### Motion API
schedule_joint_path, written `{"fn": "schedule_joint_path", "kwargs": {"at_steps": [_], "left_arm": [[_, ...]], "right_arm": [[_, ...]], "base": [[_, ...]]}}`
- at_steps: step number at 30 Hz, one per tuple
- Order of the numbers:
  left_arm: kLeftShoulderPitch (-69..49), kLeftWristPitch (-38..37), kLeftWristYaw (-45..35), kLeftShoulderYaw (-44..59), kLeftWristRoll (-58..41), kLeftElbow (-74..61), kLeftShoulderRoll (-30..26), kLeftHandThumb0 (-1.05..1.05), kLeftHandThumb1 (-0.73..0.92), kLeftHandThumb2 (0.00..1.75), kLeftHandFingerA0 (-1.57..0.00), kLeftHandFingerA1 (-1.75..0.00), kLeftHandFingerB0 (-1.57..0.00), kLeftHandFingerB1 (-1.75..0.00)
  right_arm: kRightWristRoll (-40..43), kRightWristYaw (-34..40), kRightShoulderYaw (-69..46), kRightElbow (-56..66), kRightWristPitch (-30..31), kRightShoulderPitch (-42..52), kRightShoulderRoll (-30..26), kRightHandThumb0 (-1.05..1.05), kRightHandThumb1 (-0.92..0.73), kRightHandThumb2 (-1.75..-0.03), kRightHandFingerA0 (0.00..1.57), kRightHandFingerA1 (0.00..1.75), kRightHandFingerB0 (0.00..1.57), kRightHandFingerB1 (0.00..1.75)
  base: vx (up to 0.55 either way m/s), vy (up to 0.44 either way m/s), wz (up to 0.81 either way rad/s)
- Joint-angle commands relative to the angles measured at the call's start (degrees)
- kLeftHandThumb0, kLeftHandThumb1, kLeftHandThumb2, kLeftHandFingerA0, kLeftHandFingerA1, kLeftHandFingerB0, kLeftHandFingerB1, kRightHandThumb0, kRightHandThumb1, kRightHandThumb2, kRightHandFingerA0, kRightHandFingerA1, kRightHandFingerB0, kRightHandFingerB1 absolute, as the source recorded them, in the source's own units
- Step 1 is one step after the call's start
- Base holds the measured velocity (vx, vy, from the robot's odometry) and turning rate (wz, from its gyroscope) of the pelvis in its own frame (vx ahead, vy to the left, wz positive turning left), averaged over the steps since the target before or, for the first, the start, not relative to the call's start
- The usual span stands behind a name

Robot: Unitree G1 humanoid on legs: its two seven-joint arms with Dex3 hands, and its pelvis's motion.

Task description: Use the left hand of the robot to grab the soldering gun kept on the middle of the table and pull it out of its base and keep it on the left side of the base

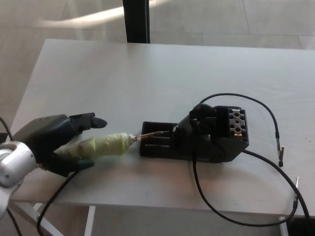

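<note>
Near the table's [147,73] front-left edge, the left hand [51,142] is letting go of the soldering gun [101,146] — green-taped handle lying low, tip just reaching the base's [206,140] left tray. Farther right, black cables [266,110] loop around.

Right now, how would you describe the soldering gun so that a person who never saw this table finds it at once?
Start at the black base in the middle of the pale table. Left of it lies the soldering gun, its metal tip pointing toward the base's tray and its handle under the left hand. It is the only thing wrapped in pale green tape; the cables around it are thin and black.
</note>
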State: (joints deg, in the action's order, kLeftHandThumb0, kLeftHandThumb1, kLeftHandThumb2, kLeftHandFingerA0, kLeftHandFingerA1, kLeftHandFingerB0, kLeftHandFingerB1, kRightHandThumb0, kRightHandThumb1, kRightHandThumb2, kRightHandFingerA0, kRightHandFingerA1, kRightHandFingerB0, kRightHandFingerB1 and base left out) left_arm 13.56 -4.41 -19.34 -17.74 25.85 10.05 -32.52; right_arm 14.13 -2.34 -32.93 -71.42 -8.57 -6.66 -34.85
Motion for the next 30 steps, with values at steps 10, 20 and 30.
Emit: {"fn": "schedule_joint_path", "kwargs": {"at_steps": [10, 20, 30], "left_arm": [[-1.5, -0.8, 1.9, -3.3, 9.8, 0.5, -6.3, -0.83, 0.56, 0.9, 0.0, -0.17, -0.09, -0.12], [-1.5, -0.1, 0.0, 2.1, 8.4, -4.3, -10.3, -0.85, 0.6, 0.93, 0.0, -0.17, -0.08, -0.11], [-9.8, 8.2, -0.2, 25.8, -11.0, -14.3, -5.8, -0.72, 0.54, 0.89, 0.0, -0.22, 0.0, -0.19]], "right_arm": [[1.3, -0.3, -0.8, -0.1, -0.2, -0.2, -1.2, -1.0, -0.61, -0.91, 1.17, 1.29, 0.1, 1.47], [1.6, -0.8, -0.8, 0.1, 0.2, -0.1, -1.4, -1.01, -0.61, -0.89, 1.19, 1.3, 0.06, 1.46], [2.3, -0.9, -1.3, 0.1, 0.8, -0.3, -1.8, -1.03, -0.59, -0.88, 1.2, 1.32, 0.08, 1.47]], "base": [[0.0, 0.0, 0.0], [0.0, 0.0, 0.0], [0.0, 0.0, 0.0]]}}
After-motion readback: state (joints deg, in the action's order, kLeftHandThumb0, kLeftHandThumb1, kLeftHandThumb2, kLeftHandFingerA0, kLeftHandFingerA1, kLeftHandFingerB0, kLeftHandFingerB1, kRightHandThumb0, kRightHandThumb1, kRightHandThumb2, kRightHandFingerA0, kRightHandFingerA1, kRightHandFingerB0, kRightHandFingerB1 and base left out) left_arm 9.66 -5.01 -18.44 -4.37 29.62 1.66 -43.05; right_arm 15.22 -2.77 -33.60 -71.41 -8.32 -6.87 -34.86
